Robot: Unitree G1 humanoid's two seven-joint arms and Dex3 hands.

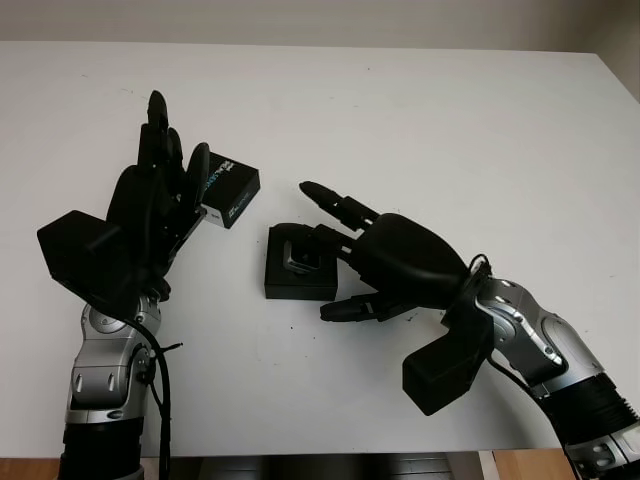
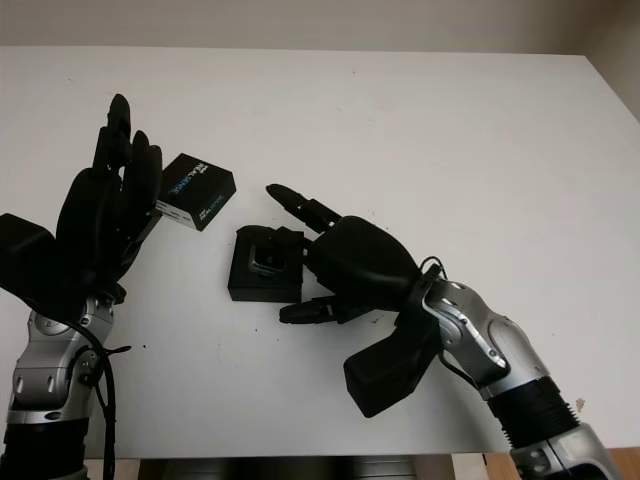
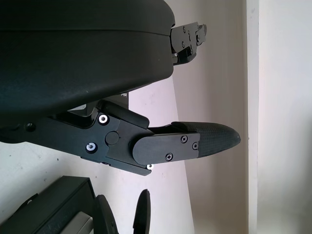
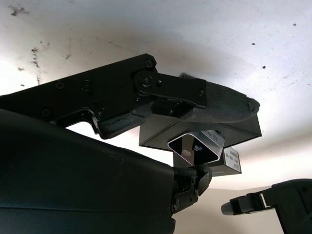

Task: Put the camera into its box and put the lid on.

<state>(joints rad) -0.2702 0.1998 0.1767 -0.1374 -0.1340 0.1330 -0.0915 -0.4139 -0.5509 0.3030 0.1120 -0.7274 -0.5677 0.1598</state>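
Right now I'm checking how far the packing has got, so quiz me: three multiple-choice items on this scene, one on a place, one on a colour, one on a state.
1. Where is the camera?
A. In the open black box
B. On the bare table
C. On top of the lid

2. What colour is the table?
A. Brown
B. White
C. Grey

3. What is the state of the lid?
A. Shut on the box
B. Off the box, near the left hand
C. Under the right hand

Answers
1: A, the camera sits inside the box, by the right hand's fingers.
2: B, the surface is plain white.
3: B, the lid is apart from the box, on the table near the left hand.
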